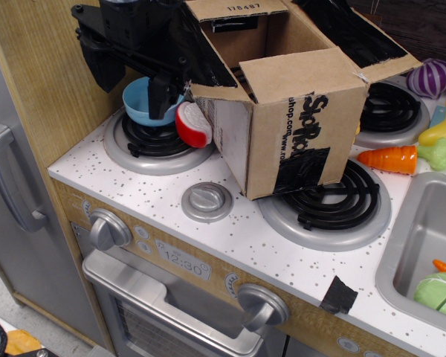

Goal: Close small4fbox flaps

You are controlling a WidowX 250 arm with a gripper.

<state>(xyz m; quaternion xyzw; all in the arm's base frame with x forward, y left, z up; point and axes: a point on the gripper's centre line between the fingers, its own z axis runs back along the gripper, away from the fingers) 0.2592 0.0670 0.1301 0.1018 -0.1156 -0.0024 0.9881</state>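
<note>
The small4fbox [297, 141] stands on the stove top, brown cardboard with black "Shop" lettering and a black tape patch on its near side. Its top is open. The back flap [238, 9] with a printed number stands up. The right flap [357, 33] with wide black tape leans outward. The front flap [301, 71] lies roughly level over the opening. The left flap [219, 82] sticks out sideways under my arm. My black gripper [130, 82] hangs over that left flap and the left burner, its fingers [161, 97] spread apart and holding nothing.
A blue bowl [145, 100] and a red-and-white toy piece [193, 125] sit on the back left burner [134, 149]. Toy vegetables [390, 158] lie to the right of the box. A sink [424, 230] is at the right. A wooden wall [37, 74] is at the left.
</note>
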